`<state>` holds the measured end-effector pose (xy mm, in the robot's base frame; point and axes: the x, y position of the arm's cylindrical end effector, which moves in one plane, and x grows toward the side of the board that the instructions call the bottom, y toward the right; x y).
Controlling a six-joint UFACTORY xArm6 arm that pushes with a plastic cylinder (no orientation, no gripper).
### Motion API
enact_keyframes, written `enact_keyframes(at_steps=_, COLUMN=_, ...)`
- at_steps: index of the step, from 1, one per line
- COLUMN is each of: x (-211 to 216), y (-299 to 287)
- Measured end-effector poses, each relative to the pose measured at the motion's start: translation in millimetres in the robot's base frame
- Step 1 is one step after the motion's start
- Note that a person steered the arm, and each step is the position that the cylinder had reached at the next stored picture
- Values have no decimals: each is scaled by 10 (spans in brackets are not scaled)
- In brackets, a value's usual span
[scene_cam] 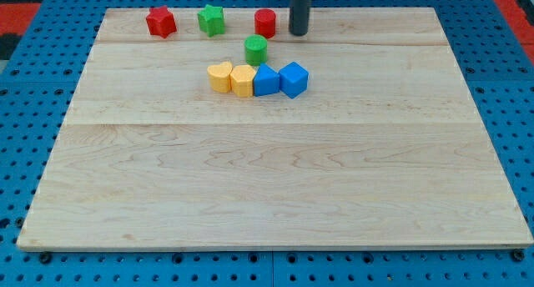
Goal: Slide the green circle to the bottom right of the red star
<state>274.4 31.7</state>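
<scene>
The green circle point(256, 48) is a short green cylinder near the view's top centre of the wooden board point(275, 187). The red star point(160, 22) sits at the top left, well to the left of and above the green circle. My tip point(299, 32) is the end of the dark rod, just right of a red cylinder point(265, 22) and up-right of the green circle, not touching it.
A green star point(212, 19) sits between the red star and the red cylinder. Below the green circle lies a row: a yellow heart point(220, 76), a yellow hexagon point(243, 80), a blue block point(265, 80) and a blue cube point(293, 78).
</scene>
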Motion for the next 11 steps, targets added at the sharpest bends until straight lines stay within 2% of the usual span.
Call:
enact_keyframes(at_steps=1, x=259, y=-149)
enact_keyframes(at_steps=3, x=257, y=-1082)
enact_keyframes(at_steps=4, x=328, y=-1346)
enact_keyframes(at_steps=6, x=-28, y=-1375)
enact_keyframes(at_steps=10, x=-39, y=-1427)
enact_keyframes(at_steps=11, x=-246, y=-1546)
